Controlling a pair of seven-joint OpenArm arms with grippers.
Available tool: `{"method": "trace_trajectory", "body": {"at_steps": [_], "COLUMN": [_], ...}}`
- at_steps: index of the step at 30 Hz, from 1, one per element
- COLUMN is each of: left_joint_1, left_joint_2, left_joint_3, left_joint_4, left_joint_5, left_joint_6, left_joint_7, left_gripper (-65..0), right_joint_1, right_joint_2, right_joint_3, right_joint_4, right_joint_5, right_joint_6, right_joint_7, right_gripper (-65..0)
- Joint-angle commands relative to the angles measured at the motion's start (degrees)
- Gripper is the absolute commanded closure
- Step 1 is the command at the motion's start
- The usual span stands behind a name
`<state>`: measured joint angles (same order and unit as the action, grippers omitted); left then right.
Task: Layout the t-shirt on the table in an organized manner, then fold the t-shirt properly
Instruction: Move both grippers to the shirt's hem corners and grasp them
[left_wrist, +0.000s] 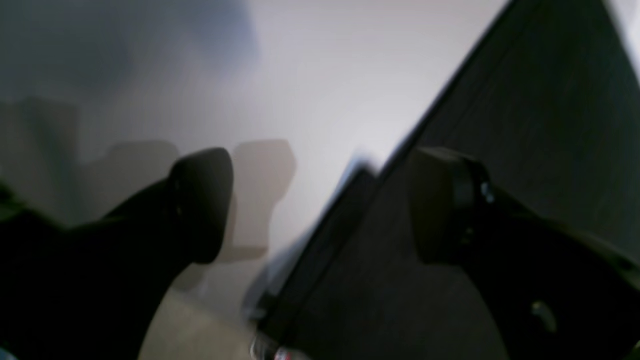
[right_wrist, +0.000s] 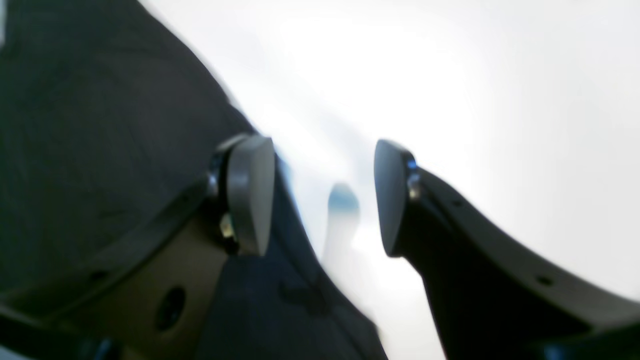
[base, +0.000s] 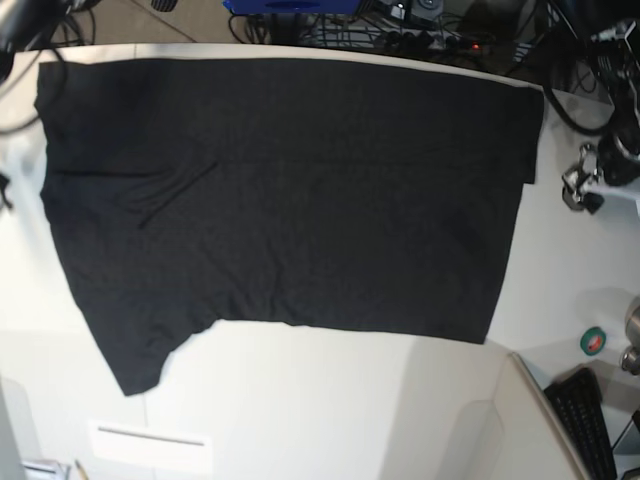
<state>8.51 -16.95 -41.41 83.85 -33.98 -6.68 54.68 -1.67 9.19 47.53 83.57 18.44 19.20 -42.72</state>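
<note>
The black t-shirt (base: 290, 190) lies spread flat on the off-white table (base: 330, 410), plain side up, with one sleeve pointing to the near left. In the left wrist view my left gripper (left_wrist: 322, 205) is open well above the shirt's edge (left_wrist: 525, 125), nothing between its fingers (left_wrist: 200, 205). In the right wrist view my right gripper (right_wrist: 320, 197) is open too, one pad (right_wrist: 250, 195) over the dark cloth (right_wrist: 100, 125), the other over bare table. Both wrist views are blurred. The left gripper (base: 578, 185) shows by the shirt's right edge in the base view.
Cables and equipment (base: 420, 20) crowd the table's far edge. At the near right sit a green tape roll (base: 593, 341) and a black keyboard (base: 590, 425). A white strip (base: 150, 445) lies near the front left.
</note>
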Motion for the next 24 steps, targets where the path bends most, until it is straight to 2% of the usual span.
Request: {"method": "trace_trajectory", "body": {"at_steps": [1, 2, 4, 6, 9, 14, 21, 22, 23, 24], "left_joint_1": [-0.91, -1.70, -3.19, -4.16, -4.69, -4.34, -4.16, -4.16, -4.16, -4.16], "left_joint_2": [-0.68, -0.68, -0.68, -0.68, -0.50, -0.68, -0.68, -0.68, -0.68, -0.68], "left_joint_3": [1.01, 2.24, 4.44, 5.85, 6.20, 5.76, 5.94, 5.94, 5.94, 5.94], "left_joint_4": [1.02, 1.20, 0.85, 0.59, 0.59, 0.59, 0.59, 0.59, 0.59, 0.59], "left_joint_5": [-0.97, -0.97, -0.97, -0.88, -0.88, -0.88, -0.88, -0.88, -0.88, -0.88], "left_joint_6": [-0.49, -0.49, -0.49, -0.49, -0.49, -0.49, -0.49, -0.49, -0.49, -0.49], "left_joint_7": [-0.21, -0.21, -0.39, -0.39, -0.30, -0.39, -0.48, -0.48, -0.48, -0.48], "left_gripper": [-51.2, -49.4, -39.7, -25.7, -0.3, 0.0, 0.0, 0.0, 0.0, 0.0], "right_joint_1": [2.86, 5.58, 10.60, 15.08, 20.09, 23.61, 22.29, 22.29, 22.20, 22.20], "right_joint_2": [2.02, 3.16, 5.53, 7.73, 10.55, 12.39, 12.22, 12.13, 12.13, 12.13], "right_joint_3": [-2.03, -4.32, -9.15, -13.90, -19.62, -24.98, -30.60, -30.60, -30.60, -30.43], "right_joint_4": [-2.47, -6.60, -16.27, -25.77, -39.04, -52.93, -54.95, -54.95, -54.95, -54.95], "right_joint_5": [0.95, 0.95, 0.86, 0.86, 0.86, 0.86, 0.86, 0.86, 0.86, 0.86], "right_joint_6": [0.62, 0.71, 0.18, 0.18, 0.10, 0.10, 0.10, 0.10, 0.10, 0.10], "right_joint_7": [2.06, 3.99, 9.09, 14.10, 20.08, 27.29, 29.58, 29.58, 29.58, 29.58], "right_gripper": [-31.1, -30.9, -30.8, -30.8, -31.1, -31.2, -30.5, -29.6, -25.8, -18.8]}}
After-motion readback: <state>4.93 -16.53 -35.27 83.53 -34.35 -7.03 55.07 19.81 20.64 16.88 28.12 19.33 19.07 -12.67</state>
